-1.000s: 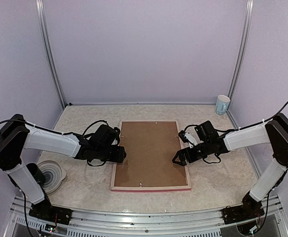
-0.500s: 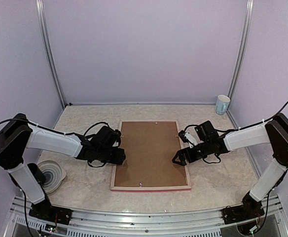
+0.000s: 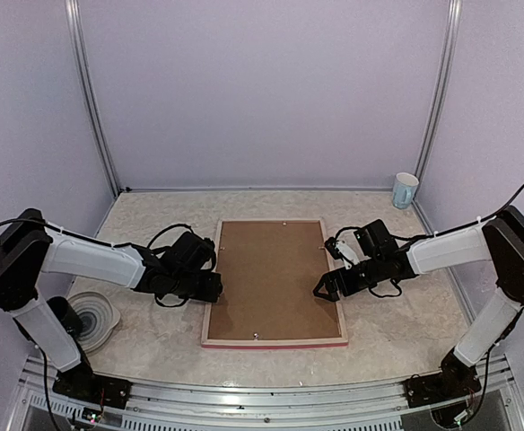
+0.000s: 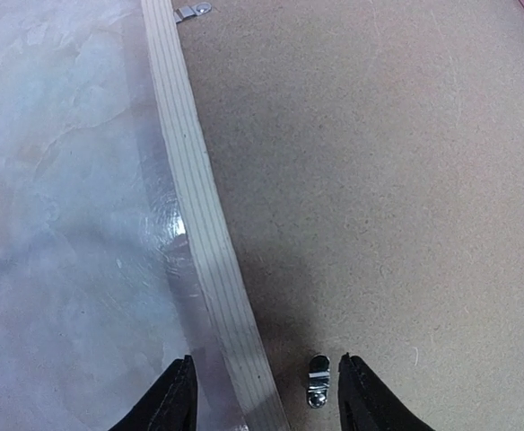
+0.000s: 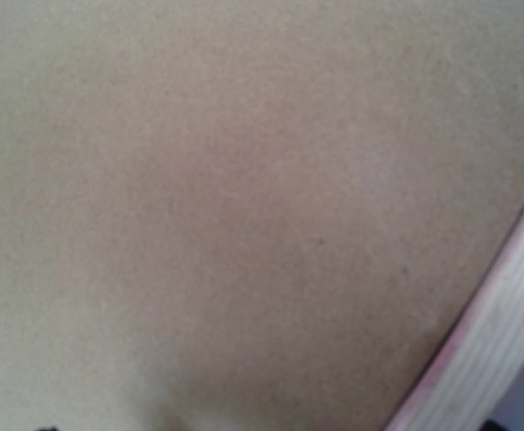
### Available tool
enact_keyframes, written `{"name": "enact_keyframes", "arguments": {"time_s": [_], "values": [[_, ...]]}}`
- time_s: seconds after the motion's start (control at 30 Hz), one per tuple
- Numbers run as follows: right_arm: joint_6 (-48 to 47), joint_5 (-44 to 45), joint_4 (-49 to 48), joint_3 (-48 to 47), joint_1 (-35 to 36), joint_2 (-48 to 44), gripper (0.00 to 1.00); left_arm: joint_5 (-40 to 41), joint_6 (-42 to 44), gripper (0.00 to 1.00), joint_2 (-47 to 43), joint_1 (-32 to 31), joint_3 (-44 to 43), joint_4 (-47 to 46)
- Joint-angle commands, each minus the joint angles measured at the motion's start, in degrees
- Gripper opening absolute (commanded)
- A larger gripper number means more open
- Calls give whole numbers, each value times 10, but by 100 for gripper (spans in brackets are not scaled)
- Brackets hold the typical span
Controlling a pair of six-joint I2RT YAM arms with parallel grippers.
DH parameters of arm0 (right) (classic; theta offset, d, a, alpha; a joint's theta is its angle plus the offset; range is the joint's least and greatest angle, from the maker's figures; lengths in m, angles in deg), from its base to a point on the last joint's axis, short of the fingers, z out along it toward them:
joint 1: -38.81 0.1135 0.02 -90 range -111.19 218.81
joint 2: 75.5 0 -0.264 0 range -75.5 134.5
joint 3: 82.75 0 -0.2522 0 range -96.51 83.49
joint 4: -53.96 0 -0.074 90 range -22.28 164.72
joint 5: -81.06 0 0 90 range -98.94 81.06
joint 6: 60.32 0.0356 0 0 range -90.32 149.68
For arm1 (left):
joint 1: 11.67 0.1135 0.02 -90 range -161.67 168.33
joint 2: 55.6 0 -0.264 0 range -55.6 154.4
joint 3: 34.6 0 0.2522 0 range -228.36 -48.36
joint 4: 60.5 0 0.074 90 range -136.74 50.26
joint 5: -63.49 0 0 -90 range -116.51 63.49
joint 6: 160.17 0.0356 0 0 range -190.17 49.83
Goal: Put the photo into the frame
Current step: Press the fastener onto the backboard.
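The frame (image 3: 210, 305) lies back side up on the table, its pale wood rails around a brown backing board (image 3: 271, 274). The photo is hidden. My left gripper (image 3: 217, 289) is low at the left rail, open. In the left wrist view its fingertips (image 4: 266, 395) straddle the pale rail (image 4: 195, 206) and a small metal clip (image 4: 318, 382) on the board, touching neither. My right gripper (image 3: 325, 285) hovers open over the right rail. Its wrist view shows only blurred board (image 5: 244, 206) and a strip of rail (image 5: 504, 332), very close.
A pale blue mug (image 3: 405, 189) stands at the back right corner. A round pale dish-like object (image 3: 91, 316) sits by the left arm's base. Another metal clip (image 4: 193, 12) sits further up the left rail. Walls close the table on three sides.
My left gripper has drawn back slightly to the left and nearer along the left rail. The right arm and the frame have not moved.
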Motion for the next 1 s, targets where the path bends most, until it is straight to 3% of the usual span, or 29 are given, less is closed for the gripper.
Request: {"name": "enact_keyframes", "arguments": {"time_s": [0.0, 0.27, 0.97], "values": [[1, -9, -3, 3, -6, 5, 99, -1, 2, 53, 24, -3, -12, 9], [2, -8, -8, 10, -6, 4, 99, 1, -2, 52, 39, -3, -12, 5], [1, -9, -13, 12, -6, 7, 99, -11, -12, 37, 26, -4, 5, -4]]}}
